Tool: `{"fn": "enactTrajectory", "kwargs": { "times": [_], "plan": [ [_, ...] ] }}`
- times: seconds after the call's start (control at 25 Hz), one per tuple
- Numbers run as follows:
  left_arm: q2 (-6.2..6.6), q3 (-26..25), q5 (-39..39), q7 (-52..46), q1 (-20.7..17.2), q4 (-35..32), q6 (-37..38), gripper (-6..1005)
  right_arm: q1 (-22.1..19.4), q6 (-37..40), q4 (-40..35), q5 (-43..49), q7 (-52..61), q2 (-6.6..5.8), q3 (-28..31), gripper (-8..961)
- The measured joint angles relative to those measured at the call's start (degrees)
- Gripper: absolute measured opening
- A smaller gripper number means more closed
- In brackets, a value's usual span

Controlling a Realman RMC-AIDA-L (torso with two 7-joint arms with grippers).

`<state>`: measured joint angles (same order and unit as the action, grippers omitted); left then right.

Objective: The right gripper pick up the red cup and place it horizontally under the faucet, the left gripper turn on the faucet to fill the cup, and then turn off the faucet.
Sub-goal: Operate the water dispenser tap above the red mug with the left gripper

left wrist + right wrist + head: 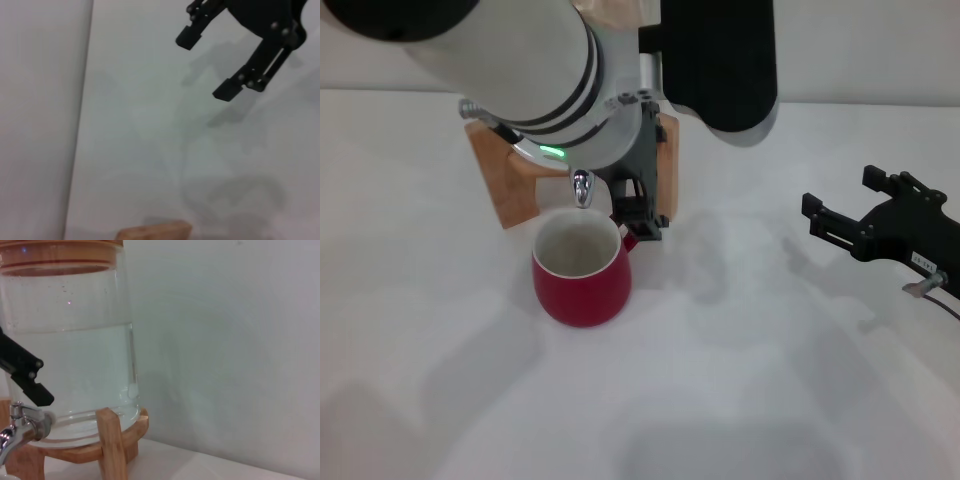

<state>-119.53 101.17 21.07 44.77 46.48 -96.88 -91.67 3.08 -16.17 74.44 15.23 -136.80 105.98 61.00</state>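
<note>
The red cup (582, 268) stands upright on the white table, cream inside, its handle toward the back right. It sits directly below the chrome faucet (582, 188). My left gripper (638, 210) hangs just right of the faucet, behind the cup, against the wooden stand. In the right wrist view a black part of the left gripper (25, 374) lies just above the faucet (20, 426) of the clear water jar (75, 360). My right gripper (840, 192) is open and holds nothing, well to the right of the cup. The left wrist view also shows the right gripper (207, 65).
The wooden stand (505, 175) carries the jar at the back, largely hidden by my left arm (500, 60). The jar is about half full of water. A wall rises behind the table.
</note>
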Motion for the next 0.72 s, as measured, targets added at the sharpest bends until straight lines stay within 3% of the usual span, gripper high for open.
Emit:
{"fn": "enactTrajectory", "kwargs": {
  "times": [0.72],
  "plan": [
    [0.0,0.7,-1.26,-0.61,-2.01,0.41,-1.41,889,0.02,0.0,0.0,0.12,0.04,-0.02,0.09,868]
  ]
}}
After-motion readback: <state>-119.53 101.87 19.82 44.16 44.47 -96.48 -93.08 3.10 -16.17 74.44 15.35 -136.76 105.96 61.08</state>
